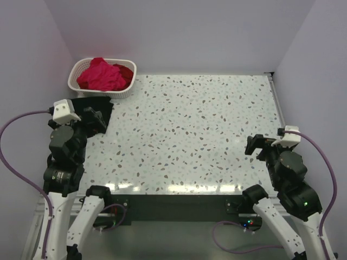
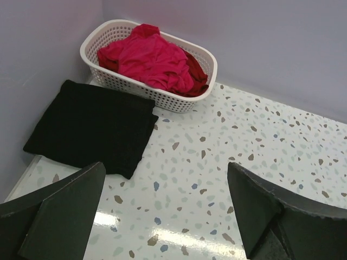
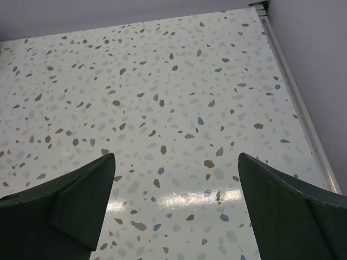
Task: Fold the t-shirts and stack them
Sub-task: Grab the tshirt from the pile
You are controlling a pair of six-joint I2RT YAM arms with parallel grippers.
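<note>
The black t-shirt (image 2: 89,127) is lying folded into a flat rectangle on the worktop (image 2: 260,151), over at the far left, just beside the white basket (image 2: 162,98). The other two are bunched up inside that basket: the bright pinkish-red t-shirt (image 2: 152,59) is heaped on top, and the darker red t-shirt (image 2: 196,73) peeks out under it on the right side.

The left gripper (image 2: 165,184) hovers near the black one with its jaws spread wide, nothing in them. Same deal for the right gripper (image 3: 176,162) — jaws spread and empty, over bare worktop well apart from all the fabric.

My guess on handling: these are light and floppy, and they'll sag and drag the moment you lift them. I'd pinch the pink one at a raised fold on top of the heap, pull it out onto open worktop, then go for a hem or shoulder seam — a pinch mid-cloth probably just makes a tent.
</note>
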